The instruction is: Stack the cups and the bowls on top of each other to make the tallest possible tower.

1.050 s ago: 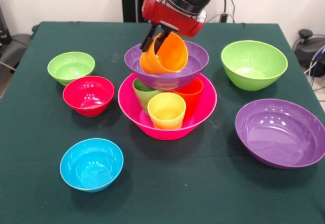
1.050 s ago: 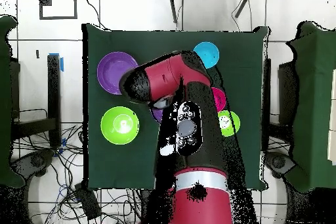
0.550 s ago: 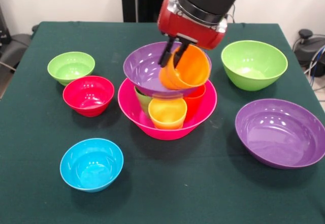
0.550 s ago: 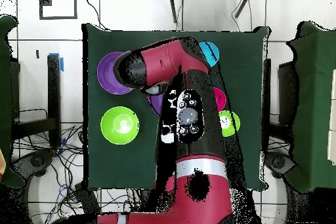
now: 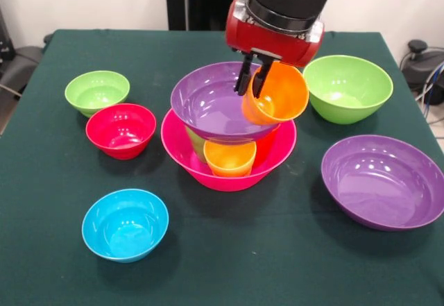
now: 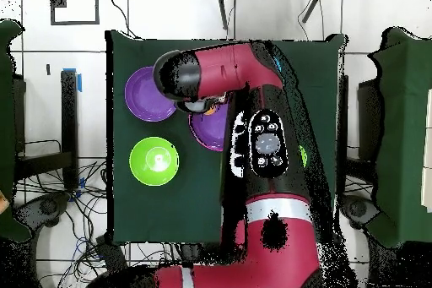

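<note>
The tower stands mid-table in the front view. Its base is the hot-pink bowl [image 5: 182,152], which holds a yellow-orange cup [image 5: 230,159], a sliver of green cup [image 5: 195,141] and a red-orange cup [image 5: 268,144]. A purple bowl [image 5: 208,105] rests on these cups. My gripper [image 5: 252,82] is shut on the rim of a tilted orange cup [image 5: 279,95], which hangs at that bowl's right rim. In the overhead view the arm hides the gripper, and only part of the stacked purple bowl [image 6: 209,129] shows.
Loose bowls ring the tower: small light-green [image 5: 97,91], red [image 5: 121,130] and blue [image 5: 125,224] on the left, medium light-green [image 5: 347,87] and a second purple bowl [image 5: 383,181] on the right. The overhead view shows the purple bowl [image 6: 148,93] and the green bowl [image 6: 153,160].
My gripper has carried the orange cup rightward in the front view, from inside the stacked purple bowl to its right rim. The purple bowl has shifted and now covers more of the cups.
</note>
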